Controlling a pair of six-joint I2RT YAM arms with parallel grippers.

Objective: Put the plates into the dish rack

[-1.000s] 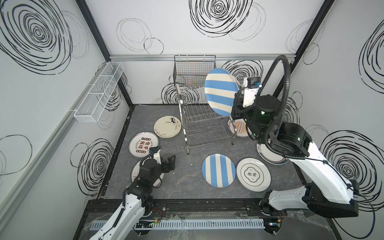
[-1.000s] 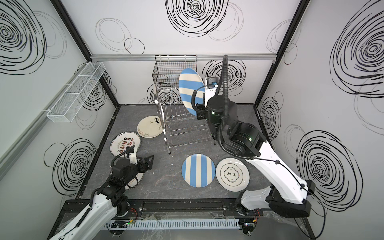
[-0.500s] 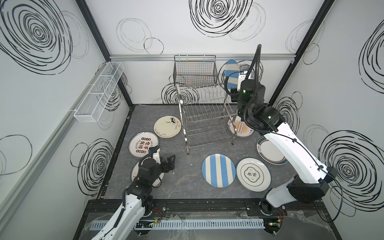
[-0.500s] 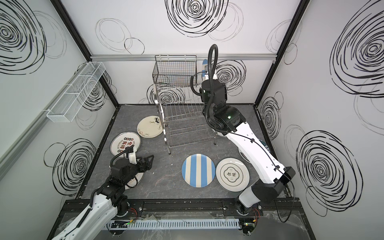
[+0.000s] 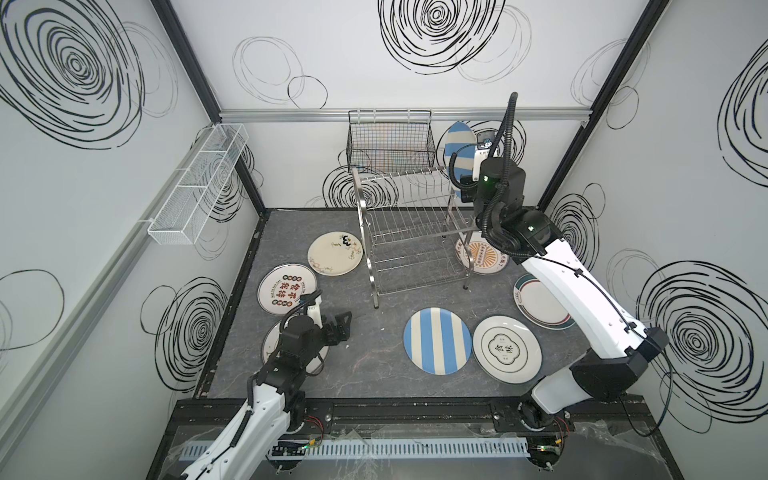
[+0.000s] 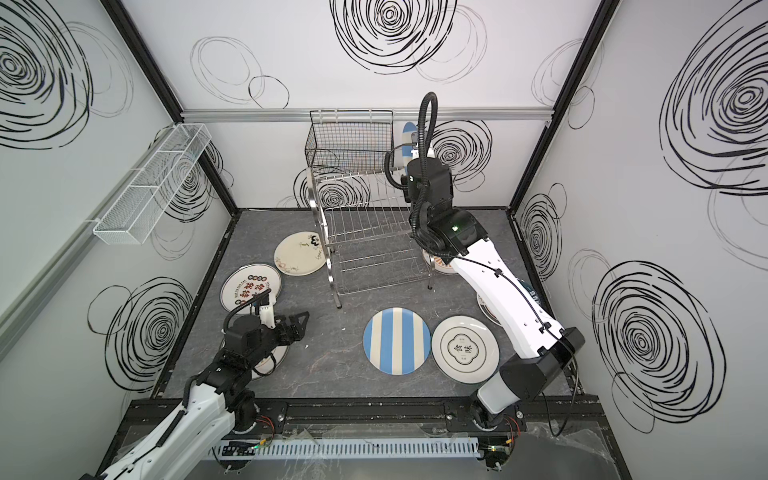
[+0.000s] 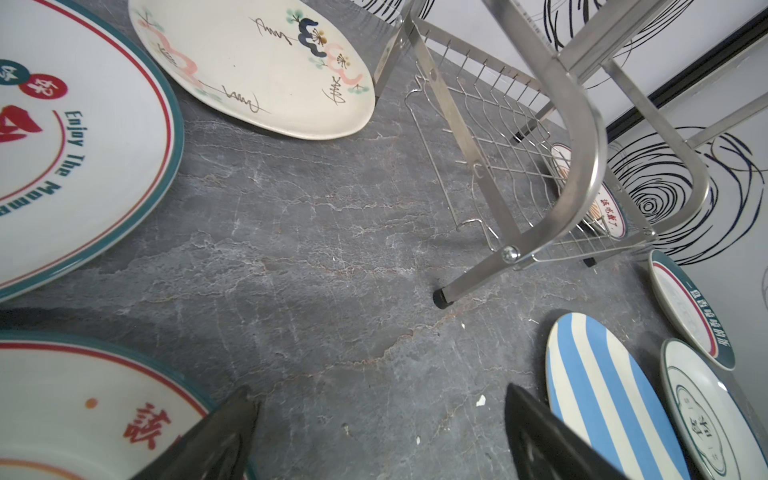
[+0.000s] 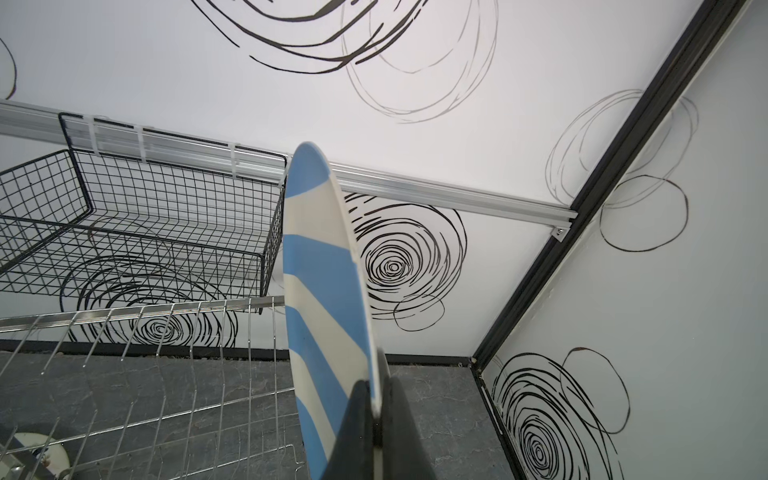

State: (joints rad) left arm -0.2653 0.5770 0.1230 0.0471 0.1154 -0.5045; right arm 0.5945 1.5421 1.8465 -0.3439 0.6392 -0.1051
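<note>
While holding the blue-striped plate upright by its rim in the clamped right gripper, just off the top-tier end of the dish rack: risk of clipping a wire and twisting loose if lowered off-slot; left gripper spread wide, idle.

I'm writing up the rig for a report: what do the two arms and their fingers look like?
The left arm and right arm have white shells on the long links, black joint housings, each with a ribbed black cable hose at the wrist. Green lights mark the right arm's joints. The fingers are black, flat wedges.
</note>
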